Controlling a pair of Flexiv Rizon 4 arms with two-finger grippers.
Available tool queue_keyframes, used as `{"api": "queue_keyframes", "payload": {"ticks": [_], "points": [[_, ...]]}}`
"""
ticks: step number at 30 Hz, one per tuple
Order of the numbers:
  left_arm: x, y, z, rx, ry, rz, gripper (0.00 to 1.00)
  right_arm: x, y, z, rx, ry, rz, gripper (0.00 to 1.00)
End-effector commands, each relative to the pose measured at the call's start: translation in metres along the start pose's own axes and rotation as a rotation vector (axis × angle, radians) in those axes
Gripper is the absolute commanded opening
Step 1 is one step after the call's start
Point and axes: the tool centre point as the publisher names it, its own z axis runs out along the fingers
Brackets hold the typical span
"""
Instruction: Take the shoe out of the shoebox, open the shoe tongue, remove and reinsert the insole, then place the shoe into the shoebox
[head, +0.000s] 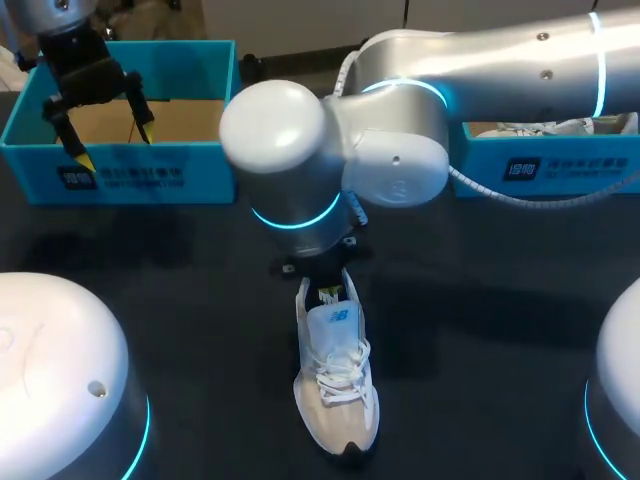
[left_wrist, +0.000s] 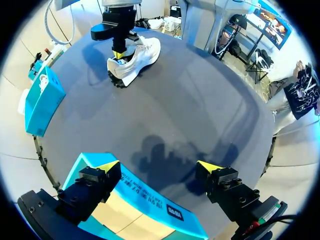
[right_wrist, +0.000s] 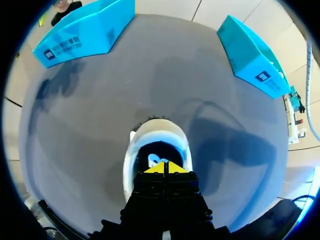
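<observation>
Directly below right gripper (right_wrist: 164, 167), tips clenched together, nothing visibly pinched: shoe (head: 335, 390), out on the table, long axis fore-and-aft under the pincer, heel just ahead of the tips. Left gripper (left_wrist: 159, 166) spread wide, well apart, over shoebox (head: 120, 178).

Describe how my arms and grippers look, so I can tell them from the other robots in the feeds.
The right arm and left arm are silver-white, with bulbous rounded joints ringed by glowing cyan bands. A pale ribbed cable loops along the right arm. The left gripper and right gripper are black and blocky, each with two fingers ending in yellow wedge tips.
</observation>
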Motion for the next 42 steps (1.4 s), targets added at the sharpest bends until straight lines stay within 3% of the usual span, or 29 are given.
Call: {"api": "queue_keyframes", "payload": {"ticks": [1,8,19,31,35,42], "points": [[0.000,0.000,0.000,-0.002,0.002,0.000,1.00,0.007,-0.004,0.009,-0.010,-0.048,0.142,0.00],[0.000,0.000,0.000,-0.002,0.002,0.000,1.00,0.008,-0.006,0.020,0.016,-0.067,0.151,0.00],[0.000,0.000,0.000,-0.002,0.002,0.000,1.00,0.000,-0.013,0.005,-0.010,-0.154,0.171,0.00],[0.000,0.000,0.000,-0.002,0.002,0.000,1.00,-0.004,-0.008,0.035,0.049,-0.217,0.194,0.00],[0.000,0.000,0.000,-0.002,0.002,0.000,1.00,-0.002,-0.008,0.045,0.064,-0.191,0.194,0.00],[0.000,0.000,0.000,-0.002,0.002,0.000,1.00,0.004,-0.011,0.038,0.049,-0.196,0.190,0.00]]}}
